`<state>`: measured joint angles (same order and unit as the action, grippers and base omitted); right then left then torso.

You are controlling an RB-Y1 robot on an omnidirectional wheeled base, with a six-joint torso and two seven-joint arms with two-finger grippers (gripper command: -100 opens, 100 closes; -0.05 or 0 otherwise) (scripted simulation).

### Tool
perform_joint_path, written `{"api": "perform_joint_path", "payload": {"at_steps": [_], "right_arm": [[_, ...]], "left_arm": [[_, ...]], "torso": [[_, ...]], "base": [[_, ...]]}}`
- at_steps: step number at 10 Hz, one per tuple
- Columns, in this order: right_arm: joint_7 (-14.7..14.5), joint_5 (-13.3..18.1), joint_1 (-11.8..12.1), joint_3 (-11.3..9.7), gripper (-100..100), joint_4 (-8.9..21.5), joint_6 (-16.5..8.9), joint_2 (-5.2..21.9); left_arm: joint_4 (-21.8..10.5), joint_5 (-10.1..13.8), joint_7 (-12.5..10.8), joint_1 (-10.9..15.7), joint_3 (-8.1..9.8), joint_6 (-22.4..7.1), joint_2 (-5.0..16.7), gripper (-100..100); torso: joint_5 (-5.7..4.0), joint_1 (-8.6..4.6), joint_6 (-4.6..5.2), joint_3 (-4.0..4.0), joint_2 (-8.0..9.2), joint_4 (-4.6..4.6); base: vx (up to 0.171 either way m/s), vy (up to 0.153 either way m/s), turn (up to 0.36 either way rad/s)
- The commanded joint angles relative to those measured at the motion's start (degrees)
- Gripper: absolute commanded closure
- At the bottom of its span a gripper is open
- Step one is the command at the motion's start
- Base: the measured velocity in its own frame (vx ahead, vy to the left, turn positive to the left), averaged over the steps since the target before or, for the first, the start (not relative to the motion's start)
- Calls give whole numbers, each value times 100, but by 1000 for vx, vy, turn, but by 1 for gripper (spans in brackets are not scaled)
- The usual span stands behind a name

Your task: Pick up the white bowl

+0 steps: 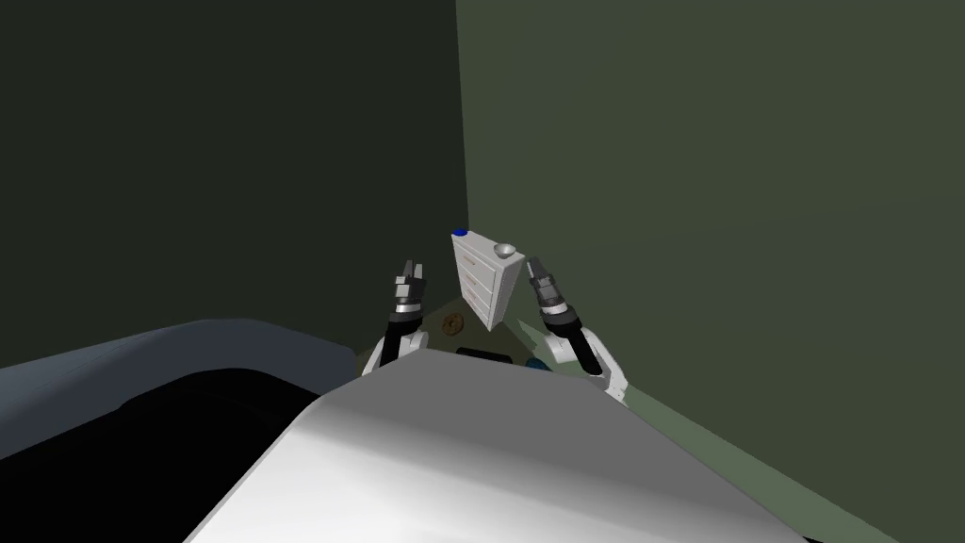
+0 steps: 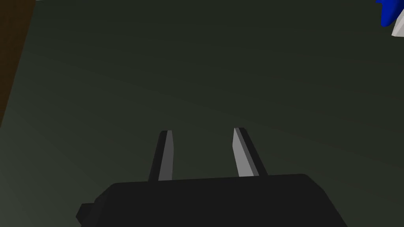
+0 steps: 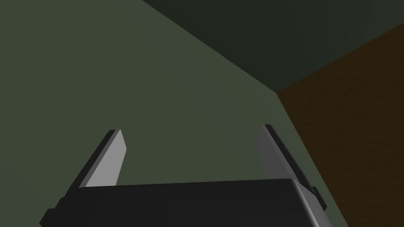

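A small pale grey-white bowl [image 1: 505,250] sits on top of a white chest of drawers [image 1: 485,283] that stands in the corner of the dark green walls. A blue object [image 1: 460,232] rests on the chest's far corner, and its blue edge [image 2: 388,12] appears again in the left wrist view. My left gripper [image 1: 410,273] [image 2: 203,131] is raised to the left of the chest, open and holding nothing. My right gripper [image 1: 533,266] [image 3: 191,130] is raised just right of the chest, a little below the bowl, with its fingers wide open and nothing between them.
A brown ring-shaped object [image 1: 452,324] lies on the floor in front of the chest. A blue-grey piece of furniture [image 1: 188,349] fills the lower left, with a black area below it. Green walls close in on both sides of the corner.
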<state>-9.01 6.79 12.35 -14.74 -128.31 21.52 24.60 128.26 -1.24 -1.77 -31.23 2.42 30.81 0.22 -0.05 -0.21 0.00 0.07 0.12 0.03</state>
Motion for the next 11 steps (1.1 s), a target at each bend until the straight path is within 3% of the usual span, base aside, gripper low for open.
{"api": "perform_joint_path", "payload": {"at_steps": [1,2,4,5,6,7,8,9,11], "right_arm": [[-123,39,-150,-88,-100,87,33,286],[-344,123,-391,-280,-100,246,81,456],[-344,123,-424,-280,-100,246,81,683],[-569,209,-679,-479,-100,414,136,919],[-569,209,-709,-479,-100,414,136,1061],[-796,298,-956,-686,-100,589,199,1262],[-796,298,-1002,-686,-100,589,199,1444],[-1022,390,-1214,-899,-100,771,269,1622],[-1022,390,-1302,-899,-100,771,269,1830]], "left_arm": [[0,0,0,0,0,0,0,0],[0,0,0,0,0,0,0,0],[0,0,0,0,0,0,0,0],[0,0,0,0,0,0,0,0],[0,0,0,0,0,0,0,0],[0,0,0,0,0,0,0,0],[0,0,0,0,0,0,0,0],[0,0,0,0,0,0,0,0],[0,0,0,0,0,0,0,0]], "torso": [[0,0,0,0,0,0],[0,2,0,1,1,0],[0,2,0,0,-1,0],[1,10,0,-3,-6,-1],[2,11,0,-4,-7,-1],[2,11,0,-3,-6,-1],[1,8,0,-1,-2,-1],[1,10,0,-2,-4,0],[2,13,1,-4,-7,-1]], "base": [[-37,-49,-12],[-35,-52,-29],[-20,-38,-5],[-17,-26,-28],[-21,-31,-11],[-33,-39,-14],[-22,-33,-7],[-18,-32,-15],[-9,-18,0]]}}
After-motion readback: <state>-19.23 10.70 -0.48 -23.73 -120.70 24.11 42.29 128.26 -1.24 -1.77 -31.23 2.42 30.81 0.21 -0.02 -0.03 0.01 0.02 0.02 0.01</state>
